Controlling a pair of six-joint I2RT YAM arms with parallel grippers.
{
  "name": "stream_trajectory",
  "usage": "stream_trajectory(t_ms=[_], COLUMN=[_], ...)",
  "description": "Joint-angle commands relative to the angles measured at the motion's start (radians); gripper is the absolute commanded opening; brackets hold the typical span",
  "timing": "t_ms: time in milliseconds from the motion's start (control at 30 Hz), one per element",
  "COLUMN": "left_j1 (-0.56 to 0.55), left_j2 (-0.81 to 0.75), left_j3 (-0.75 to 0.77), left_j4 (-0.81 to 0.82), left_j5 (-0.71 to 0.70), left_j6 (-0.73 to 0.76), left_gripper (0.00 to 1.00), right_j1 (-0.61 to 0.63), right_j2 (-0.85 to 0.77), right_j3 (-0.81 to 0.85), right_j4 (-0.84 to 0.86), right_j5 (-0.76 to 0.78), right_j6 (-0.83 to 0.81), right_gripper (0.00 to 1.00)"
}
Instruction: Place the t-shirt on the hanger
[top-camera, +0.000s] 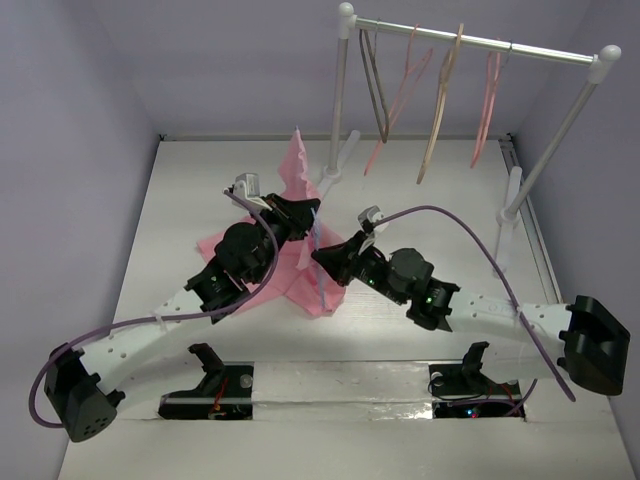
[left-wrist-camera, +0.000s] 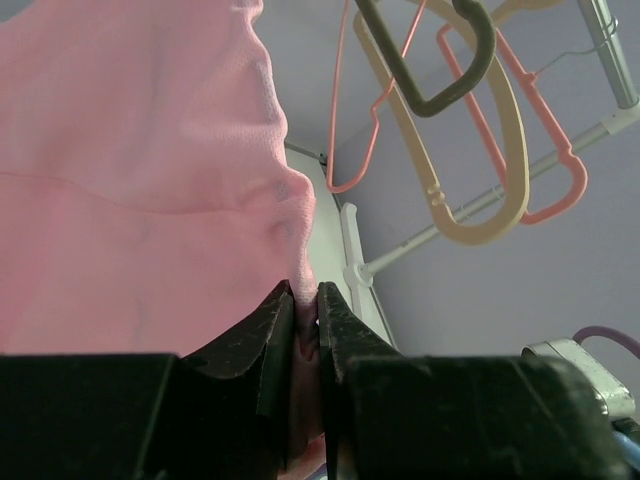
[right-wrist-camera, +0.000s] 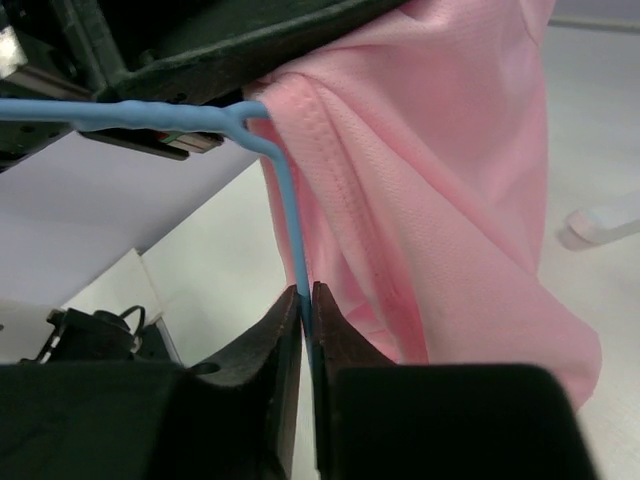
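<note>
Right gripper (right-wrist-camera: 307, 300): clamped on hanger (right-wrist-camera: 286, 215) wire | left gripper (left-wrist-camera: 305, 297): pinching shirt (left-wrist-camera: 130, 200) edge, held aloft mid-table against hanger | risk: your pull may twist wire in the jaws, or slip fabric free.

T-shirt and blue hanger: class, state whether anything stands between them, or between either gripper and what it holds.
Nothing visible does. The left gripper is shut on the t-shirt, the right gripper on the hanger, whose wire runs right beside the shirt's edge.
</note>
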Motion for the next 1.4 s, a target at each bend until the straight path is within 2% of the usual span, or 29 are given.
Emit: stream_trajectory(t_ms=[0, 67, 167, 333, 400, 467, 633, 667, 700, 733, 967, 1367], left_j1=[0.018, 0.018, 0.028, 0.049, 0.058, 0.069, 0.069, 0.069, 0.069, 0.069, 0.069, 0.069], left_j2=[-0.043, -0.048, -0.053, -0.060, -0.068, -0.080, -0.102, -0.105, -0.112, -0.117, -0.152, -0.162], left_j3=[0.004, 0.015, 0.030, 0.043, 0.046, 0.047, 0.062, 0.062, 0.062, 0.062, 0.053, 0.027], left_j4=[0.034, 0.026, 0.006, -0.003, -0.003, -0.005, -0.018, -0.020, -0.023, -0.025, -0.048, -0.043], left_j5=[-0.048, -0.048, -0.049, -0.020, -0.015, -0.011, 0.000, 0.001, 0.003, 0.005, 0.005, 0.012], left_j6=[0.019, 0.013, 0.001, -0.028, -0.036, -0.048, -0.059, -0.062, -0.063, -0.065, -0.071, -0.091], left_gripper=[0.00, 0.00, 0.00, 0.00, 0.00, 0.00, 0.00, 0.00, 0.00, 0.00, 0.00, 0.00], right_j1=[0.005, 0.005, 0.005, 0.005, 0.005, 0.005, 0.005, 0.014, 0.014, 0.014, 0.023, 0.023], right_j2=[-0.057, -0.077, -0.123, -0.173, -0.190, -0.180, -0.077, -0.060, -0.023, -0.006, 0.098, 0.135], right_j3=[0.018, 0.006, -0.017, -0.065, -0.080, -0.086, -0.091, -0.089, -0.086, -0.082, -0.011, -0.006], right_j4=[-0.013, -0.042, -0.076, -0.134, -0.152, -0.175, -0.140, -0.123, -0.090, -0.079, -0.022, 0.118], right_j5=[0.041, 0.047, 0.062, 0.085, 0.111, 0.118, 0.069, 0.059, 0.043, 0.039, 0.070, 0.148], right_j6=[0.048, 0.057, 0.074, 0.100, 0.122, 0.139, 0.195, 0.201, 0.205, 0.205, 0.211, 0.266], right_gripper=[0.18, 0.31, 0.43, 0.43, 0.15, 0.00, 0.00, 0.04, 0.11, 0.13, 0.24, 0.41])
